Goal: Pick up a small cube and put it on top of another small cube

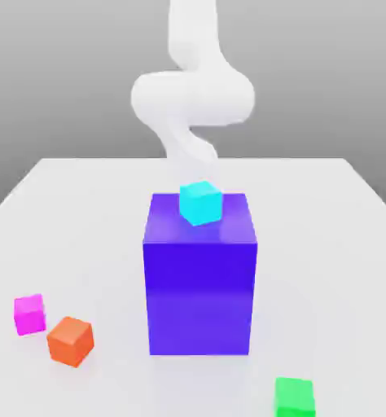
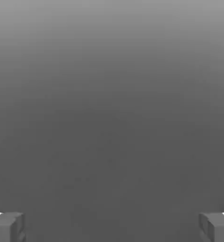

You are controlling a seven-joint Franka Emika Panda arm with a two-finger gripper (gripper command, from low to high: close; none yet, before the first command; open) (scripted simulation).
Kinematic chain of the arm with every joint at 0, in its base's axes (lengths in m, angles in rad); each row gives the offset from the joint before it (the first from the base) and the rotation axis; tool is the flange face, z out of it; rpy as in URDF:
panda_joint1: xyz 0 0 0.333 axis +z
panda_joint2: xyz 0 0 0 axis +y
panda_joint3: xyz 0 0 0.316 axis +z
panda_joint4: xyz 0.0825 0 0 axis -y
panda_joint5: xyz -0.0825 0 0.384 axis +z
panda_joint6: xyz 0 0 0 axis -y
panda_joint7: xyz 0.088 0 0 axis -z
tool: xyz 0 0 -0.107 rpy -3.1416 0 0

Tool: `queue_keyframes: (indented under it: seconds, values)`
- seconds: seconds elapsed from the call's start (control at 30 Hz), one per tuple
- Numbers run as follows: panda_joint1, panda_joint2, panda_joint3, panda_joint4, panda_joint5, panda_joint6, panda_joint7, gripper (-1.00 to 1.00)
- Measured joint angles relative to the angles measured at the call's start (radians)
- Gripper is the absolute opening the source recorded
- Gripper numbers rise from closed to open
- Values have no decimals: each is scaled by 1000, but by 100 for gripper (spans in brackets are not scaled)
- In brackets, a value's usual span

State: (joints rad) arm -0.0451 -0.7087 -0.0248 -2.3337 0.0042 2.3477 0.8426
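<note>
Green cube (image 1: pixel 295 397) lies well apart from the pink cube (image 1: pixel 29 313), whose orange neighbour (image 1: pixel 70 340) may snag the wide-open, empty gripper (image 2: pixel 112 227).

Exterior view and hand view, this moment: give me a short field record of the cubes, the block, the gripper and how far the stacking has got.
surface: white table
big block: blue-violet block, upright near the table's middle
cyan cube: resting on the big block's top
magenta cube: on the table, at the exterior view's left
orange cube: on the table, close beside the magenta cube, apart from it
green cube: on the table, at the exterior view's lower right
gripper: open, holding nothing
stacking: not yet begun; magenta and green cubes lie far apart
</note>
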Motion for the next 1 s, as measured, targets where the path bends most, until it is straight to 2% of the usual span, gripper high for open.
queue_keyframes:
  seconds: [0.47,0.73,0.8,0.93,0.97,1.0]
  values:
    - [-232,512,-172,-190,33,270,234,0]
    - [-378,806,-259,-296,108,420,325,0]
    - [-402,880,-251,-305,149,465,316,0]
    - [-483,1026,-156,-280,244,573,251,0]
    - [-508,1060,-128,-273,262,601,237,-100]
    - [-508,1060,-128,-273,262,601,237,-100]
